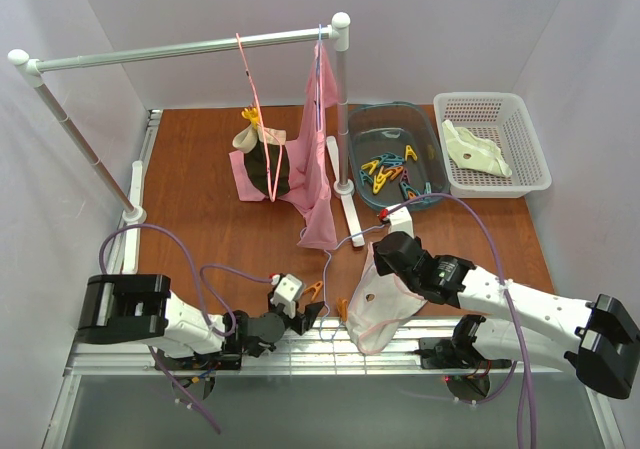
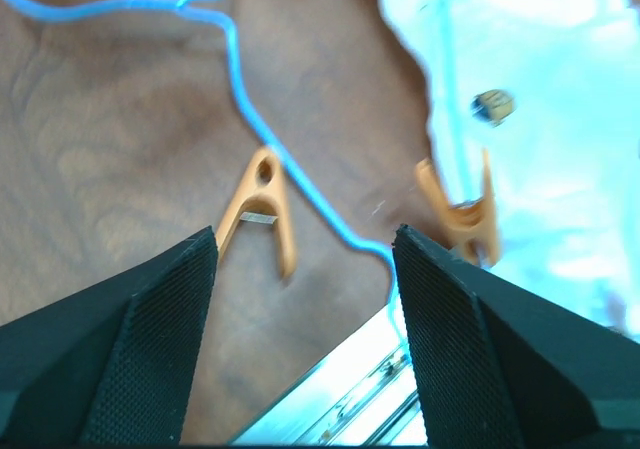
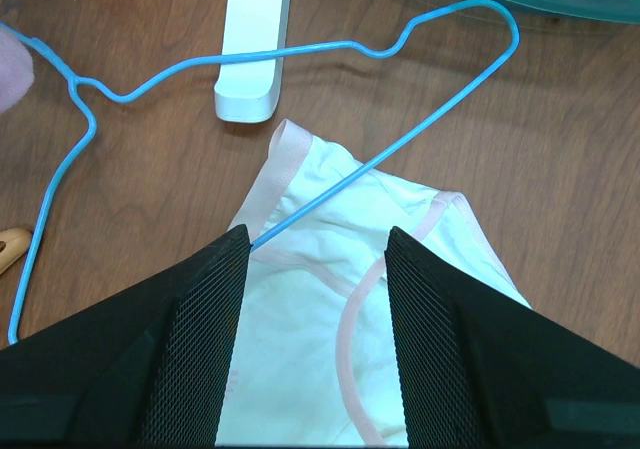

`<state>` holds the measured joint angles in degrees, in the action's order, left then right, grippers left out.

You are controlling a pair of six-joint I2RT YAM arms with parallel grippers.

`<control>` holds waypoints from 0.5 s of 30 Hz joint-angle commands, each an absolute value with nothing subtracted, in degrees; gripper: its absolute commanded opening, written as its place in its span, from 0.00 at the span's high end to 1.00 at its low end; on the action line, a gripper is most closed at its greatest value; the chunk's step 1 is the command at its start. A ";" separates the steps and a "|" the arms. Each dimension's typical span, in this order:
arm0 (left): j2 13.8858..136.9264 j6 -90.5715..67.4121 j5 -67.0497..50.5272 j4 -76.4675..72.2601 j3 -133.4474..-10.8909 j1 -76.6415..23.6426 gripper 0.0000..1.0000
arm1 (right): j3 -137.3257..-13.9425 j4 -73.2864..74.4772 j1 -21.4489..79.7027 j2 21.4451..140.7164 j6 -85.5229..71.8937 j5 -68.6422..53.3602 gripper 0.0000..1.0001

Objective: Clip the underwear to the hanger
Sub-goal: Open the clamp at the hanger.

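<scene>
The pale underwear [image 1: 385,304] with pink edging lies flat at the table's near edge. The thin light-blue hanger [image 3: 440,119] lies on the table with one wire arm crossing the underwear's [image 3: 330,309] top edge. My right gripper [image 3: 316,234] is open just above the fabric, a finger on each side of it, and the wire runs under the left finger. My left gripper [image 2: 302,234] is open and empty, low over the wood. Ahead of it an orange clip [image 2: 262,209] lies beside the hanger wire [image 2: 245,109]. A second orange clip [image 2: 462,219] sits at the underwear's [image 2: 540,119] edge.
A drying rack [image 1: 190,51] stands at the back with a pink hanger and garments [image 1: 320,169]; its white foot [image 3: 250,39] lies near the blue hanger. A teal bin of clips [image 1: 395,159] and a white basket [image 1: 525,134] with a cream garment sit back right. A metal rail [image 1: 330,357] borders the near edge.
</scene>
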<state>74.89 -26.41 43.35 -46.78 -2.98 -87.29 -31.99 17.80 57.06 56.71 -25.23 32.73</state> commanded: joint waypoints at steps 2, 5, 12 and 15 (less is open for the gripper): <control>74.70 -20.13 38.95 -54.22 2.28 -85.00 0.33 | -31.73 16.79 56.95 55.72 -25.23 32.52 0.51; 75.93 -21.18 36.57 -53.09 2.37 -82.45 0.31 | -31.82 17.31 56.95 55.28 -25.31 32.26 0.51; 77.08 -24.87 37.00 -48.43 0.97 -81.47 0.10 | -31.03 17.75 56.95 53.53 -25.58 32.34 0.50; 77.61 -26.19 38.32 -45.81 0.18 -81.47 0.03 | -31.03 17.84 56.87 53.35 -25.58 32.26 0.50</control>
<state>77.19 -24.47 37.12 -49.69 -2.98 -81.82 -31.68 17.89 57.06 54.15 -25.26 32.21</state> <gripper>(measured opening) 0.931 0.499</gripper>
